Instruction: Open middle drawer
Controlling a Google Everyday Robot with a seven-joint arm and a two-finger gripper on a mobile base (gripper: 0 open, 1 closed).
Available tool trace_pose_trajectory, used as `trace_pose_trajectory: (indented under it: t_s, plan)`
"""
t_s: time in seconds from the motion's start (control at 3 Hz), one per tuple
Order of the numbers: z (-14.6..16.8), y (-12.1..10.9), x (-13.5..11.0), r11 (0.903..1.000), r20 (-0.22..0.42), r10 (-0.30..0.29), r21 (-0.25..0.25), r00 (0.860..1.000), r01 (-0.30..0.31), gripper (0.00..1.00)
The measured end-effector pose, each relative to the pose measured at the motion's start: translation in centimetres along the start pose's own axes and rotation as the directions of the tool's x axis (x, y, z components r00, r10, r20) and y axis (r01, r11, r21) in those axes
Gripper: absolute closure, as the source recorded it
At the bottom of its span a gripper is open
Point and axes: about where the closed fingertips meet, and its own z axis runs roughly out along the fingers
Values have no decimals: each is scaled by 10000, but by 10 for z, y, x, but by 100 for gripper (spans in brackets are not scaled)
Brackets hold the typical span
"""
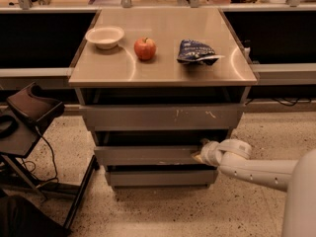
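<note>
Off-white robot arm (256,172), smooth rounded tube with a row of small dark dots along its side, thick ribbed wrist collar (232,149), broad pale curved body shell (302,201) at near right, pale tan-tipped gripper (201,155) at the arm's left end, right of centre

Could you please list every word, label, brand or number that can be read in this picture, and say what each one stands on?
Nothing here can be read.
Blue snack bag on the cabinet top: pale print, too blurred to read.
White bowl and apple: no text.
Middle drawer: plain front, no label.
Gripper, at the right end of the middle drawer's front: no marking visible.
</note>
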Motion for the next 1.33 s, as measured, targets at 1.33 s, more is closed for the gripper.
trace_pose_trajectory:
  t_s: [1.33]
  plan:
    - [-24,17,7,9998,-45,-105,-192,9999,104,100]
